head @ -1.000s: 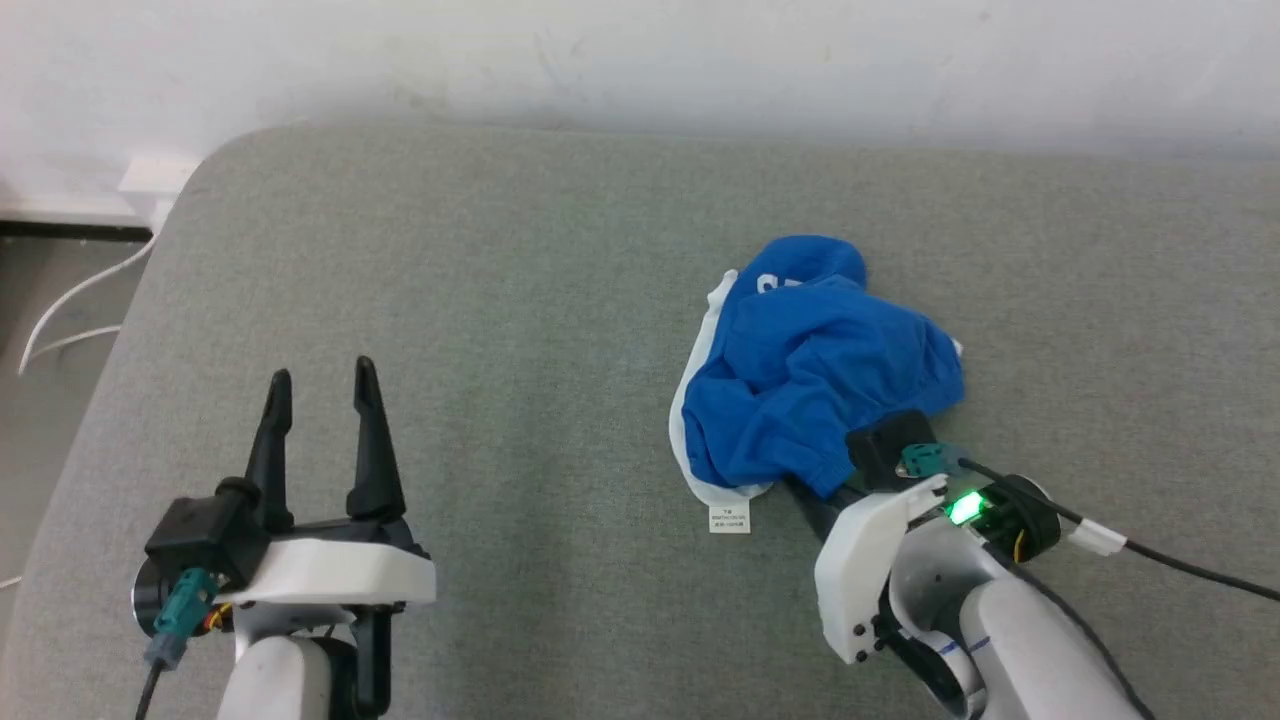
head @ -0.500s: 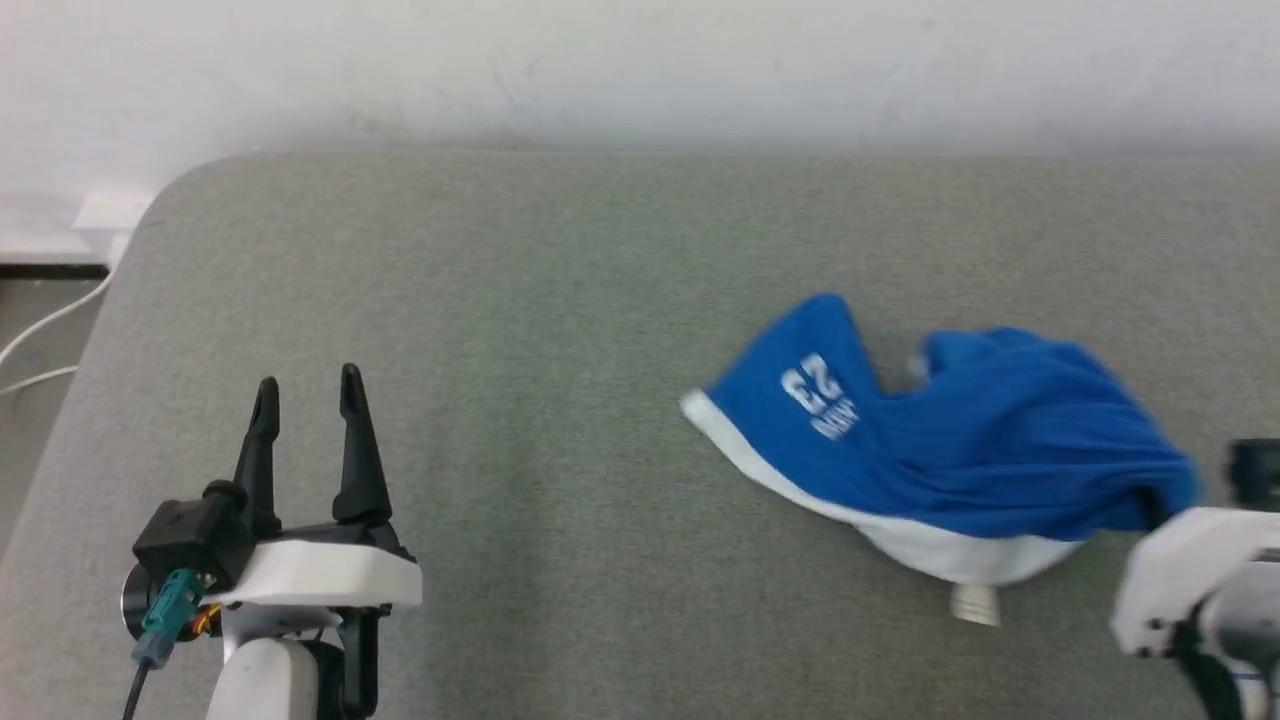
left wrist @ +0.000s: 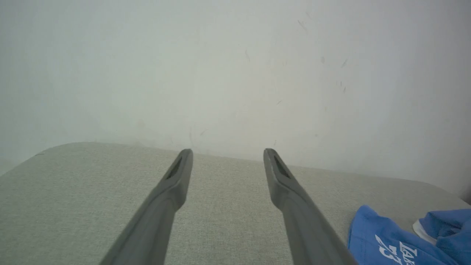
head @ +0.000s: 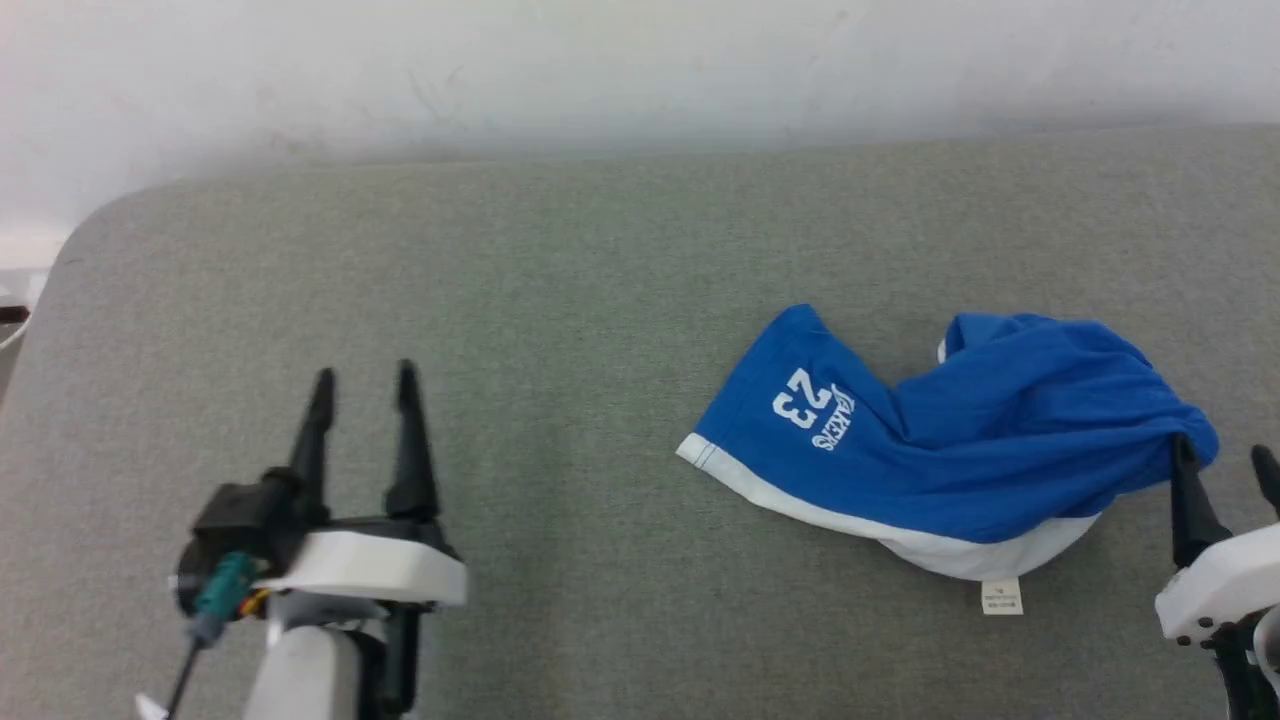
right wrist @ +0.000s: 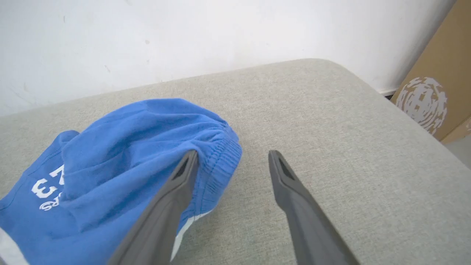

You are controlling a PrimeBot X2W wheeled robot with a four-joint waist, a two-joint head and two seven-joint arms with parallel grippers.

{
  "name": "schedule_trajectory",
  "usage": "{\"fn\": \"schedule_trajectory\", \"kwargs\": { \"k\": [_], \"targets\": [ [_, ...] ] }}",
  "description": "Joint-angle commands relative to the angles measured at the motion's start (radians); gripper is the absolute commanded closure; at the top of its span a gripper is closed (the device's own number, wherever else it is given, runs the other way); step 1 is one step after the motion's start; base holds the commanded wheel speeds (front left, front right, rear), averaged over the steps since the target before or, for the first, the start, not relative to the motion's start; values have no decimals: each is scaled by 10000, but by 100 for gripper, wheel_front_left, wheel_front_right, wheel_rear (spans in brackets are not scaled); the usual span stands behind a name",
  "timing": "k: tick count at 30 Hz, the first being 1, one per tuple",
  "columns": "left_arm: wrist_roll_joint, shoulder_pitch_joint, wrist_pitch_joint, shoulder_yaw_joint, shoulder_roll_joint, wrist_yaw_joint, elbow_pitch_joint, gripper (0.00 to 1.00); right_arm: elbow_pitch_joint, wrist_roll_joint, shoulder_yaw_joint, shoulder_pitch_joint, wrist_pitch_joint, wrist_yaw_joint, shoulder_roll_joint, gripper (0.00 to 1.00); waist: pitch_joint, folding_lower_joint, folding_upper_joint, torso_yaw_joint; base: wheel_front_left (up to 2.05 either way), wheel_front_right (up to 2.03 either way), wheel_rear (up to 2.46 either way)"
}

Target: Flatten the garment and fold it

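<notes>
Grey padded surface against a white wall, seen from the robot's head camera. At lower left, the left gripper hovers over bare padding. Its two dark fingers are spread apart and hold nothing, well away from the clothing.

Right of centre lie the shorts, bright blue, resting on the surface in a loose, partly spread shape. One leg stretches toward the left and lies fairly flat, with a white "23" print facing up and a white band along its lower hem. The half toward the right is bunched and rumpled, with folds running into the gathered waistband. A small white label sticks out below the hem, flat on the padding.

At the far right edge, the right gripper sits at the waistband end with its fingers spread. In the wrist view one finger crosses the elastic edge, though whether it touches cannot be told. The other finger stands over bare padding, and no cloth is pinched between them. Further right in that view, a cardboard box stands beyond the surface's edge.

Progress looks early. The shorts lie partway open but not flat, the right half needs smoothing, and no fold is made yet.
</notes>
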Motion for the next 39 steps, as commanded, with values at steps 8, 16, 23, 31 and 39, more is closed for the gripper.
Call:
{"fn": "schedule_trajectory", "kwargs": {
  "k": [8,16,23,31,39],
  "targets": [
    [-110,-978,187,-2292,-18,-374,1087,0,-684,-284,438,396,-1263,-19,21,0,172,0,-1,-742,0,0,0],
    [-473,-2375,2367,-3926,-18,139,2976,0,-725,-184,1606,454,-1389,-19,21,0,411,0,-1,-1602,0,0,0],
    [-122,-3125,4700,-4204,174,996,4310,0,-632,37,2411,405,-1375,-19,22,0,622,0,-1,-2051,0,0,0],
    [-348,-2804,6607,-4394,440,957,4290,100,-659,72,2574,424,-1298,-19,22,0,587,0,-1,-2074,0,0,0],
    [-848,-2082,5485,-3481,790,1530,3207,100,-914,45,2873,417,-1018,-19,22,0,451,0,-1,-1524,0,0,0]
  ]
}}
